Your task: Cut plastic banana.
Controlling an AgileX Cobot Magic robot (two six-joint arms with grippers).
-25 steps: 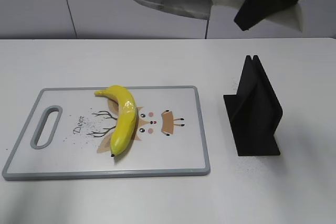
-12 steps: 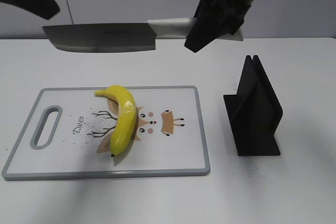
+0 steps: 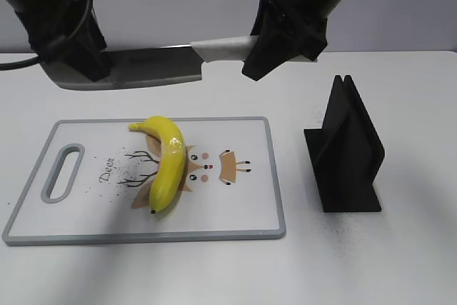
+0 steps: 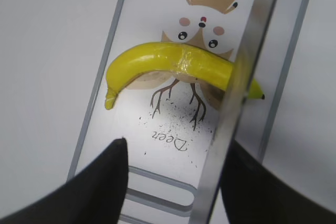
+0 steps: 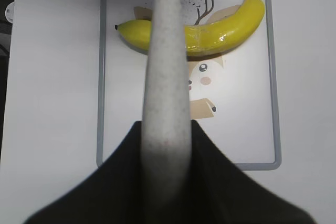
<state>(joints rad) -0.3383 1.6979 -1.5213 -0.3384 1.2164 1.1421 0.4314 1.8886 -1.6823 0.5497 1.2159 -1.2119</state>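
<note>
Above the board (image 3: 235, 228), the right gripper (image 3: 282, 33) clamped the knife (image 3: 150, 67) by its handle, blade level over the banana (image 3: 168, 163) lying there, likely lining up the cut; the left gripper (image 3: 68, 33) hung spread beside the blade.

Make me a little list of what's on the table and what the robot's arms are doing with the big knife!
banana: plastic banana lies whole on the cutting board, across the deer picture
knife: cleaver held level in the air above the board, not touching the banana
right end effector: shut on the knife's white handle
left end effector: beside the blade's far end, fingers either side; grip unclear
stand: black knife holder to the right of the board, empty
</note>
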